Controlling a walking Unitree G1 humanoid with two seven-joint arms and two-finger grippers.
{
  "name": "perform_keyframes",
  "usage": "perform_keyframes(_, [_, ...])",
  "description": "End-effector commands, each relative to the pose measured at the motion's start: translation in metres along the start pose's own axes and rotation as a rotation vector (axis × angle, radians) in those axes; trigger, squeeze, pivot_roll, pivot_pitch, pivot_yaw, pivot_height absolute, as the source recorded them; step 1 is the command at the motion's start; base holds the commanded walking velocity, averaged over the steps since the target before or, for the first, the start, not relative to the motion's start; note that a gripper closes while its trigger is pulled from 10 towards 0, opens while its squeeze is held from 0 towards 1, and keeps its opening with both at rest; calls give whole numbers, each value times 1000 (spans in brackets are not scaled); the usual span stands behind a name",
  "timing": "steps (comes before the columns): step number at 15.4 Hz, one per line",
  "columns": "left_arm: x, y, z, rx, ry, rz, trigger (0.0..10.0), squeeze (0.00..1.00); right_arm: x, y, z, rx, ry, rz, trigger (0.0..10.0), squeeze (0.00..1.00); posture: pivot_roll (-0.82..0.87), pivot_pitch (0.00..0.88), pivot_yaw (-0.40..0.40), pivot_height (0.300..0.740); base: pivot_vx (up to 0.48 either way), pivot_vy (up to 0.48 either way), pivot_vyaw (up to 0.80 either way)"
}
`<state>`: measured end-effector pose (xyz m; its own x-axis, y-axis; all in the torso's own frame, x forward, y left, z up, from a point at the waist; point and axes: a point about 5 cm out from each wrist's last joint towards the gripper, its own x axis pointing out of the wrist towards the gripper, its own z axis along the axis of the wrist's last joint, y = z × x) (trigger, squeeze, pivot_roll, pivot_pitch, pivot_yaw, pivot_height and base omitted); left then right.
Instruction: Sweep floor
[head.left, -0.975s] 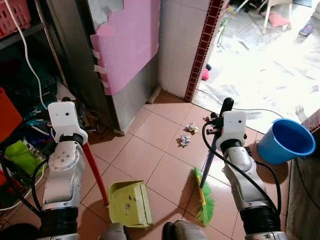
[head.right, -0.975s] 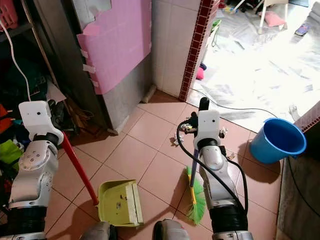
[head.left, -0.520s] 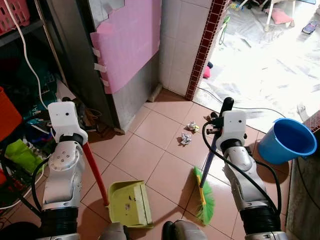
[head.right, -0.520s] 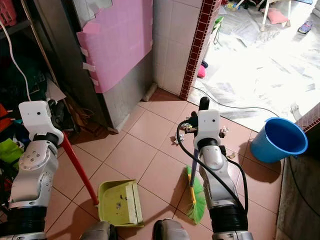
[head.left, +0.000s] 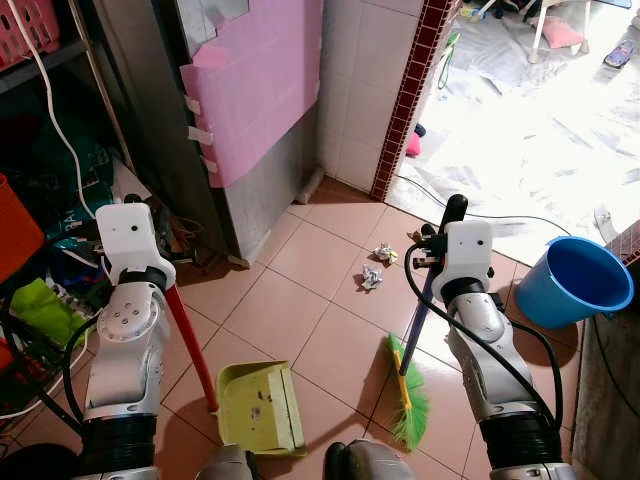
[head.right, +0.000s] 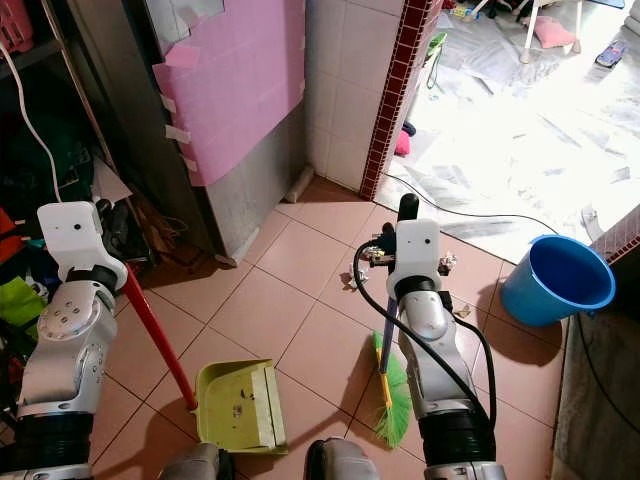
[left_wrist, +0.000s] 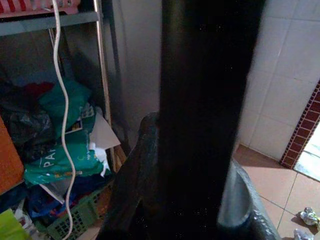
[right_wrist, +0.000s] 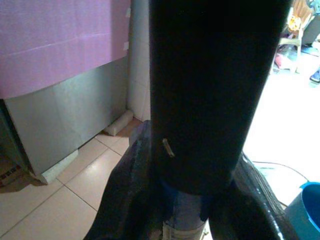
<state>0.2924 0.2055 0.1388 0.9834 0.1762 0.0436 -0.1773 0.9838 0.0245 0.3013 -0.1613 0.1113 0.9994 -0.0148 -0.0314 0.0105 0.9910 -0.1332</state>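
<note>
We grip a green-bristled, blue-handled broom (head.left: 408, 385) in our right gripper (right_wrist: 192, 210), a red-handled, yellow-green plastic dustpan (head.left: 259, 407) in our left gripper (left_wrist: 192, 210), near crumpled paper scraps (head.left: 371, 278).

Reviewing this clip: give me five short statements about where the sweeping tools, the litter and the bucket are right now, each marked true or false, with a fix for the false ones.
1. The right gripper is shut on the broom, whose green bristles rest on the floor tiles. True.
2. The dustpan is blue with a yellow handle. False: the pan is yellow-green, with a red handle held by the left gripper.
3. Crumpled paper scraps already lie inside the dustpan. False: they lie on the tiles ahead, beyond the broom head.
4. The blue bucket stands upright on the robot's right. True.
5. The pink foam sheet lies flat on the floor. False: it is taped upright to the grey cabinet.
</note>
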Motion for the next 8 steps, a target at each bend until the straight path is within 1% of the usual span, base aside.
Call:
perform_keyframes(1, [1, 2, 5, 5, -23, 6, 10000, 0, -1, -5, 3, -3, -11, -18, 10000, 0, -7, 94, -36, 740, 0, 0, 0])
perform_keyframes(2, [1, 2, 5, 5, -23, 6, 10000, 0, -1, -5, 3, -3, -11, -18, 10000, 0, -7, 94, -36, 740, 0, 0, 0])
perform_keyframes(3, [1, 2, 4, 6, -22, 5, 10000, 0, -1, -5, 3, -2, -10, -18, 10000, 0, 0, 0, 0, 740, 0, 0, 0])
perform_keyframes(4, [-5, -23, -13, -66, 30, -92, 10000, 0, 3, 3, 4, 76, -21, -1, 10000, 0, 0, 66, -35, 740, 0, 0, 0])
perform_keyframes(5, [-10, -35, -22, -68, 65, -142, 10000, 0, 7, 4, 6, 89, -39, -2, 10000, 0, 1, 64, -34, 740, 0, 0, 0])
perform_keyframes(6, [-11, -36, -24, -42, 73, -164, 10000, 0, 8, 4, 7, 103, -50, 1, 10000, 0, 4, 60, -29, 740, 0, 0, 0])
perform_keyframes(8, [-11, -35, -26, -47, 81, -185, 10000, 0, 9, 5, 9, 75, -63, -3, 10000, 0, 5, 60, -27, 740, 0, 0, 0])
